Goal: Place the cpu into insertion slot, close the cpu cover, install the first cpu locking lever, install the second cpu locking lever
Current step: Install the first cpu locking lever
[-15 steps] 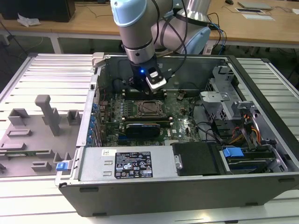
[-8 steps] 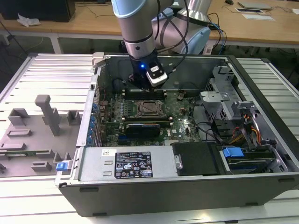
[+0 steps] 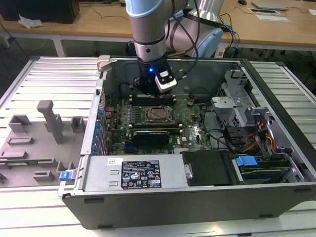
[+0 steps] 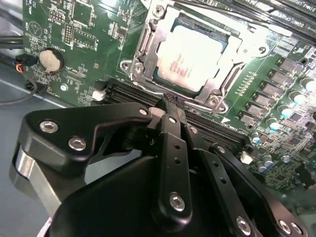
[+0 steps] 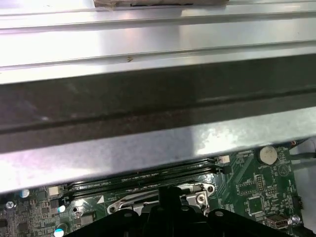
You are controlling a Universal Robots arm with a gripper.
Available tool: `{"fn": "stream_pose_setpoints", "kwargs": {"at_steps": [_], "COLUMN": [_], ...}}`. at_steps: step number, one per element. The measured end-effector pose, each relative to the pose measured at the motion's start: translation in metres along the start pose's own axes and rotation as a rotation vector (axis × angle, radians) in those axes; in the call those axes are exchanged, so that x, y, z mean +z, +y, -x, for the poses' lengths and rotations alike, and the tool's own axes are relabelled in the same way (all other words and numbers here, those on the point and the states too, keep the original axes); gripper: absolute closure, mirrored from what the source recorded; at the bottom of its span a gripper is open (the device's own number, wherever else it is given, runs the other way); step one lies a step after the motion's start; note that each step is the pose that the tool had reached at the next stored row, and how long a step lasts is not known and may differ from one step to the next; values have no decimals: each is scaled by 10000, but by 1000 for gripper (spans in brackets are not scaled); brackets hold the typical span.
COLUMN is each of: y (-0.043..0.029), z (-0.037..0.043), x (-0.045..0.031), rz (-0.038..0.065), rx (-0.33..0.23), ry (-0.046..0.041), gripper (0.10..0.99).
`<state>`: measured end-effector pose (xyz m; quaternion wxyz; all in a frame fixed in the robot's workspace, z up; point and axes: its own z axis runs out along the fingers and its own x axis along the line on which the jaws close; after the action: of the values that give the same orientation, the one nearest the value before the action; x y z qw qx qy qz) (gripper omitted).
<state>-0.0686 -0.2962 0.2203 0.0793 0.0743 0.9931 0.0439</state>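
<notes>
Ribbed metal tabletop [image 3: 44, 79] carries the open computer case [image 3: 197, 192] you are working in, with wooden desks [image 3: 98, 22] behind it and a grey fixture tray [image 3: 34, 143] beside the case on the exterior view's left.

Take the insertion slot [image 4: 190, 57] as your landmark. You can see the cpu [image 4: 195, 57] already seated in it, its silver top showing through the window of the cpu cover [image 4: 148, 47], which lies flat over the chip. So 2 steps look done: chip placed, cover closed. I judge the levers unfinished: in the second wrist view a thin metal rod runs along the slot's far edge, but whether either of the 2 levers is latched I cannot tell.

Your gripper [image 4: 165, 106] hangs just beside the slot's near edge, over the black memory slots [image 4: 123, 91], its fingers drawn together with nothing between them. Its tip sits close to the socket frame; contact is not clear.
</notes>
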Motion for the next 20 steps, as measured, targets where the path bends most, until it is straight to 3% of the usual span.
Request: {"fn": "stream_pose_setpoints", "kwargs": {"at_steps": [1, 3, 4, 9, 12, 18, 20], "y": [2, 4, 5, -10, -63, -214, -235], "z": [2, 11, 20, 84, 122, 150, 153], "x": [-16, -28, -26, -15, -12, -15, -15], "rz": [-75, -730, -866, -925, -942, -931, -902], "rx": [-13, -121, -143, -142, -139, -133, -128], "ry": [-12, -82, -77, 99, 218, 284, 298], "gripper": [980, 980, 980, 980, 980, 980, 980]}}
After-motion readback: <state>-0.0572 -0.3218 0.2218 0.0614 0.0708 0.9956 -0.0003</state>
